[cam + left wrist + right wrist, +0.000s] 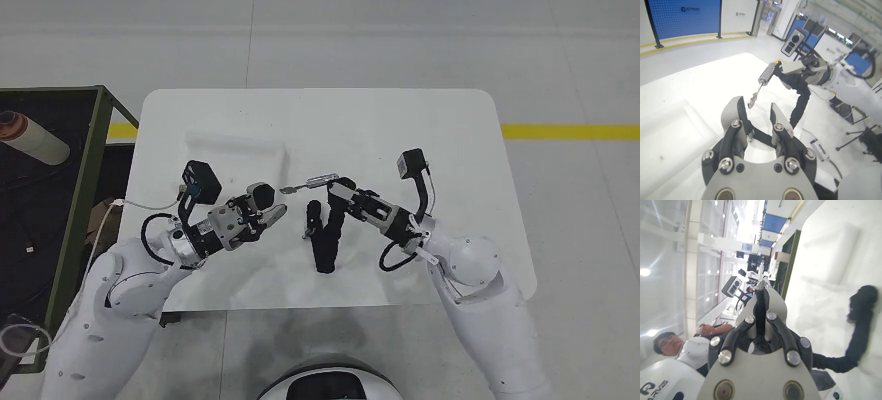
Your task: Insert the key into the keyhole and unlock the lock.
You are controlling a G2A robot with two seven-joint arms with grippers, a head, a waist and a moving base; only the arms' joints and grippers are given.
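Key (pixel 755 95) in lock (pixel 767 73), lock tight in right gripper (pixel 762 292), left gripper (pixel 756 103) agape just beside key head.

Lock (pixel 320 182) above tabletop (pixel 440 130) centre, clamped in right claw (pixel 340 190). Key (pixel 290 188) seated in lock's end, sticking out toward left claw (pixel 270 203). Left claw just beside key head, jaws apart; contact unclear. Cable (pixel 325 245) drops from right claw toward robot-side edge. Tray (pixel 235 150) on tabletop behind left claw. Cart (pixel 88 170) left of tabletop.
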